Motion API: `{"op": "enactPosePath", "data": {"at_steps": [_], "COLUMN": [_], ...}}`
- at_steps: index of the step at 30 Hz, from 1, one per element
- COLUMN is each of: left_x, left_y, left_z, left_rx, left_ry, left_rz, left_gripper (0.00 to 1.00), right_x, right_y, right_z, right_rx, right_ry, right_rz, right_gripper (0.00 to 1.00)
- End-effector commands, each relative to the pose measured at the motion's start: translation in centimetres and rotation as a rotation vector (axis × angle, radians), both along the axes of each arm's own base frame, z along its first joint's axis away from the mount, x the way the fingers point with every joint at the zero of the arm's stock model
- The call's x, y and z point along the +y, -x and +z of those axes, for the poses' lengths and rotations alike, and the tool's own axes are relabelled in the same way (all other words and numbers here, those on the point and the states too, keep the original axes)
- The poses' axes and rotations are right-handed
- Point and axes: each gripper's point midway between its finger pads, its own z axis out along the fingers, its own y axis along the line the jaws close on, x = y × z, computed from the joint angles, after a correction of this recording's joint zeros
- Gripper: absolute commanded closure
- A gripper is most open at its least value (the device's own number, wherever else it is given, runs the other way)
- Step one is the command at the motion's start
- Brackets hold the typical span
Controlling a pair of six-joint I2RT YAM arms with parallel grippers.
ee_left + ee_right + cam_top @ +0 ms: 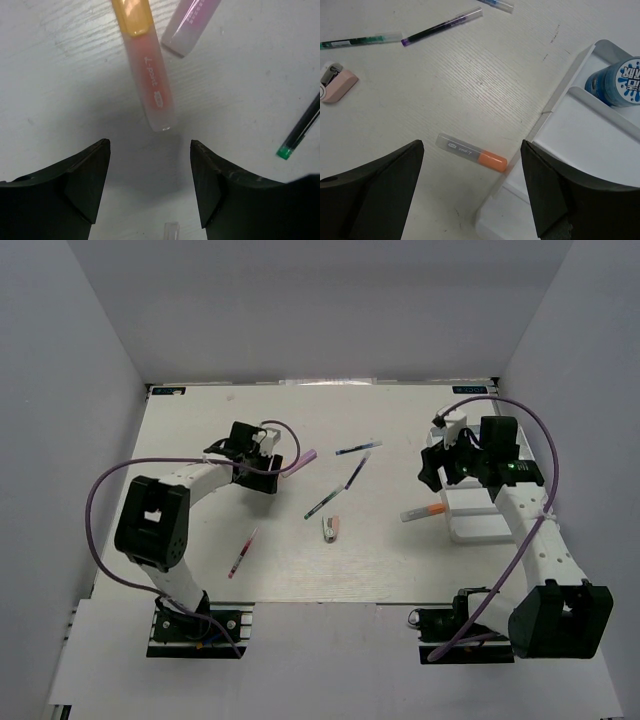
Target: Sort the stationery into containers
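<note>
Right gripper (471, 145) wide open above orange highlighter (470, 152), near right edge of counter, just beside white tray (555, 100). Best plan: turn wrist, pinch across middle, miss tray wall. Left gripper (150, 150) wide open too; yellow-orange highlighter (147, 75) just ahead.

The stubby orange-capped highlighter (422, 512) lies just left of the white divided plastic tray (476, 529); the small pink-white stapler (330, 528) lies further left.
</note>
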Motion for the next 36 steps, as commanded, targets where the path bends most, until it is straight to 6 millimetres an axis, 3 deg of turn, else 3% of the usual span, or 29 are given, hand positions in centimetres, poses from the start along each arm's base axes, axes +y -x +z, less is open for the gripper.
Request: {"op": "enactPosePath", "data": {"at_steps": [1, 7, 9, 18, 23, 28, 33, 36], "left_x": [-1.3, -1.8, -1.7, -1.3, -1.9, -2.2, -3.0, -5.1], "left_y": [-3.0, -4.1, -4.5, -4.5, -3.7, -2.4, -1.1, 1.3], "left_z": [2.4, 0.2, -0.7, -2.9, -3.2, -1.0, 4.8, 7.6], "left_rx": [-0.112, -0.086, -0.069, -0.016, 0.049, 0.063, -0.030, 0.006], "left_ry": [0.008, -0.053, -0.071, -0.132, -0.065, 0.000, 0.103, 0.258], "left_rz": [0.008, 0.028, 0.034, 0.044, 0.013, 0.024, -0.036, -0.138], "left_gripper": [0.26, 0.28, 0.31, 0.55, 0.80, 0.92, 0.99, 1.00], "right_x": [0.3, 1.0, 1.2, 1.9, 2.9, 4.2, 6.9, 9.8], "right_y": [0.1, 1.3, 1.6, 2.7, 3.0, 3.2, 3.4, 3.7], "right_z": [0.3, -0.3, 0.3, 0.0, 0.6, 1.9, 4.5, 6.1], "right_rx": [-0.064, -0.118, -0.175, -0.259, -0.326, -0.401, -0.534, -0.601], "right_ry": [0.032, 0.073, 0.087, 0.147, 0.158, 0.181, 0.160, 0.138], "right_rz": [0.042, 0.118, 0.145, 0.229, 0.288, 0.366, 0.463, 0.556], "right_gripper": [0.17, 0.18, 0.18, 0.18, 0.18, 0.22, 0.29, 0.31]}}
